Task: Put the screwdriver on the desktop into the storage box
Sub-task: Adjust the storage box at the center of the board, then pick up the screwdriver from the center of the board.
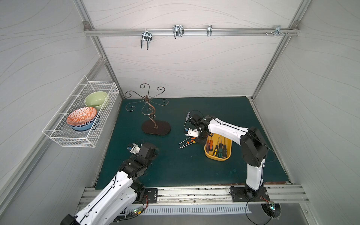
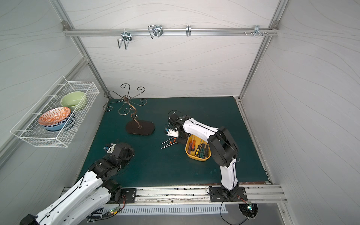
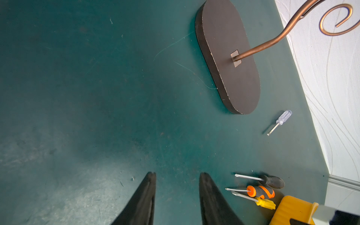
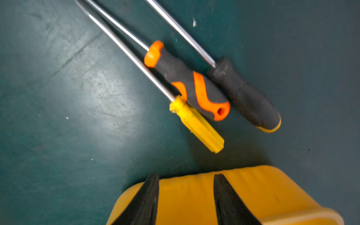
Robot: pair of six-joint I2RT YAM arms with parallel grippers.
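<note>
Four screwdrivers [image 3: 260, 191] were left on the desktop [image 1: 175, 165], several stowed in the storage box [image 1: 217, 158]; left gripper [image 3: 177, 174] and right gripper [image 4: 186, 175] were parted, empty.

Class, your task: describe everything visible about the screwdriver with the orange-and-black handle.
The orange-and-black screwdriver has a black, rubbery-looking handle with an orange collar, orange swirl and orange end with a hole, plus a thin shiny metal shaft. It lies flat on the desktop, outside the storage box, handle end toward it, between the yellow-handled screwdriver and black-handled screwdriver, apparently touching both.
</note>
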